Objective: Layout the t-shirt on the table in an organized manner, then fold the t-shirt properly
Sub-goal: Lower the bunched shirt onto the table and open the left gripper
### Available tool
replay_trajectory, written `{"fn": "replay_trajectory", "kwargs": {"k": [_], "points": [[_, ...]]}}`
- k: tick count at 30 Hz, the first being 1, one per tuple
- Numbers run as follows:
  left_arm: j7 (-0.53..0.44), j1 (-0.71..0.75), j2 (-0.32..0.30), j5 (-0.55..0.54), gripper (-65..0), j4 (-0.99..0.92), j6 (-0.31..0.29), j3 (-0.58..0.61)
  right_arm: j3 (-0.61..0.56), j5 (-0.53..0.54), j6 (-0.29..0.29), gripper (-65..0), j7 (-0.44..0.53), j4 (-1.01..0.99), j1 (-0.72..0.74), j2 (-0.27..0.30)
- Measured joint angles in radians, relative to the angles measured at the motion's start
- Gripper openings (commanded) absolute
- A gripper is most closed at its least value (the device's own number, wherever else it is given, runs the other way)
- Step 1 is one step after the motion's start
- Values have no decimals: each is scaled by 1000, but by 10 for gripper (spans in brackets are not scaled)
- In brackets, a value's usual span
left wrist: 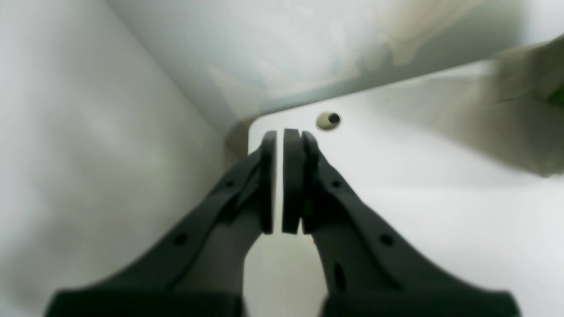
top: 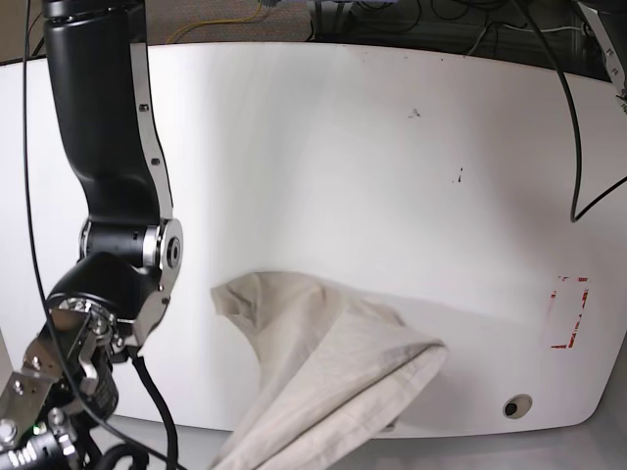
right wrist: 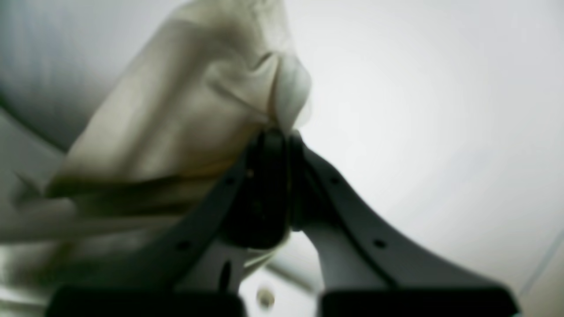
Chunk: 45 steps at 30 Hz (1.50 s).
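The beige t-shirt (top: 333, 367) hangs in the air over the front of the white table (top: 392, 147), one end trailing over the front edge toward the bottom left. In the right wrist view my right gripper (right wrist: 277, 134) is shut on a fold of the t-shirt (right wrist: 176, 110), which billows up and to the left of the fingers. In the left wrist view my left gripper (left wrist: 280, 134) is shut with nothing between its pads. It hangs over a rounded table corner (left wrist: 440, 198). A blurred beige strip of the t-shirt (left wrist: 524, 83) shows at the far right. Neither gripper shows in the base view.
The right arm's black body (top: 108, 196) stands at the table's left side. A round grey hole (top: 516, 405) sits near the front right corner, and a red dashed rectangle (top: 568, 313) lies behind it. A black cable (top: 573, 147) hangs at the right. A hole (left wrist: 328, 121) lies just beyond the left fingertips.
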Motion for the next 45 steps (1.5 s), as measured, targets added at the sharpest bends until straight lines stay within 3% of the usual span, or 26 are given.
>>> {"fn": "replay_trajectory", "kwargs": {"k": [11, 20, 26, 30, 36, 45], "points": [[-1, 64, 5, -1, -646, 1, 0, 0, 10, 2, -4, -650, 19, 157, -314, 120], [-1, 116, 61, 7, -646, 0, 0, -3, 95, -20, -5, -650, -2, 191, -540, 124], [-10, 173, 65, 0, -646, 2, 0, 0, 94, -18, -4, -650, 10, 195, -587, 70], [-49, 204, 85, 15, -646, 1, 1, -8, 79, -16, -4, -650, -1, 217, -627, -1], [-53, 230, 117, 15, -646, 12, 0, 6, -9, -1, -4, -650, 3, 240, -633, -66], [-54, 225, 110, 40, -646, 16, 0, -3, -103, 47, -4, -650, 3, 243, -637, -195]]}}
